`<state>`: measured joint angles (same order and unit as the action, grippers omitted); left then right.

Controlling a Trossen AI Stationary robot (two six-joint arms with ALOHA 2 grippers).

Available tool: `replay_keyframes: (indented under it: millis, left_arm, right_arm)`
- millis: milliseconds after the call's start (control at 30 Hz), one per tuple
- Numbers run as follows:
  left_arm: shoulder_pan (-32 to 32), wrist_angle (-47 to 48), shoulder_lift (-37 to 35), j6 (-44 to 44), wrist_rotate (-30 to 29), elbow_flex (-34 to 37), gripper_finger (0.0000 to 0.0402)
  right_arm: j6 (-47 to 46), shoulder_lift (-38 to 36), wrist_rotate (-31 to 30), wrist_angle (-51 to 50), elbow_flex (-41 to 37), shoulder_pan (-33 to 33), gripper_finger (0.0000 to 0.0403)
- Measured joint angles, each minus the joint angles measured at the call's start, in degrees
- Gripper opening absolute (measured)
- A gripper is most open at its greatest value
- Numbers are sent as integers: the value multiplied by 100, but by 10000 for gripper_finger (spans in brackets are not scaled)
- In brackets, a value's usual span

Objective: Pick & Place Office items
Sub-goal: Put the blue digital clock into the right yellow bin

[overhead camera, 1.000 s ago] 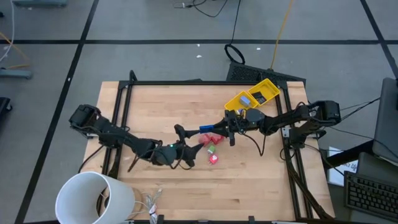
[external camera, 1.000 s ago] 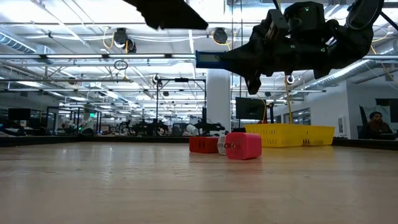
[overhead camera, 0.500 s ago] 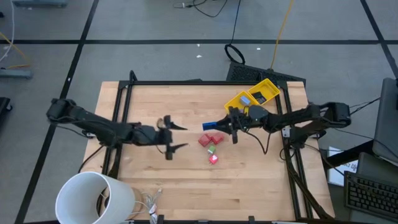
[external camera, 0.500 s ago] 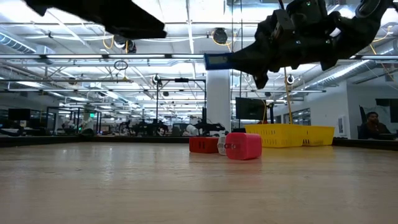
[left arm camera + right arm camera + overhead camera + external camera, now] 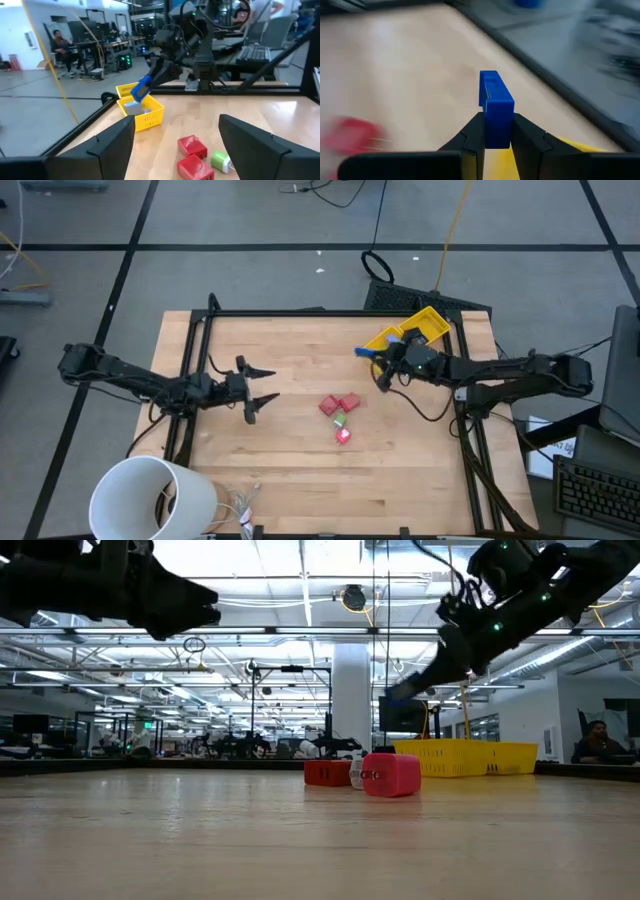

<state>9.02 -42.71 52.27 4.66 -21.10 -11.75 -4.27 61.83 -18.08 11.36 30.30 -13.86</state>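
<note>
Right gripper (image 5: 374, 358) clamps a blue block (image 5: 495, 102) beside the upper-right yellow bin (image 5: 428, 323); left gripper (image 5: 262, 386) gapes empty; red blocks (image 5: 339, 404) remain mid-table

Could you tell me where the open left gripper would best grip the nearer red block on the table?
Probably across its two flat side faces, coming straight down: the nearer red block lies flat, but the other red block and green bit crowd it, so the left gripper should use its freest sides.
</note>
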Motion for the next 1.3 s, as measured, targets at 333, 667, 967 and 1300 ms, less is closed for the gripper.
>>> replay_keyframes:
  millis: [333,667,967,1300]
  left_arm:
    - [-79,-106,7,-141,-38,72,286]
    - [-79,-137,7,-159,-31,72,274]
    - [-79,-135,11,-159,-18,72,273]
    - [-79,-135,11,-160,-18,70,273]
  right_arm:
    - [46,-498,-1943,-948,-368,-699,60]
    - [-105,-866,-1928,-927,-1016,-2037,61]
    - [45,-897,-1919,-693,-1312,-2651,67]
    - [87,-897,-1917,-203,-1521,-2722,119]
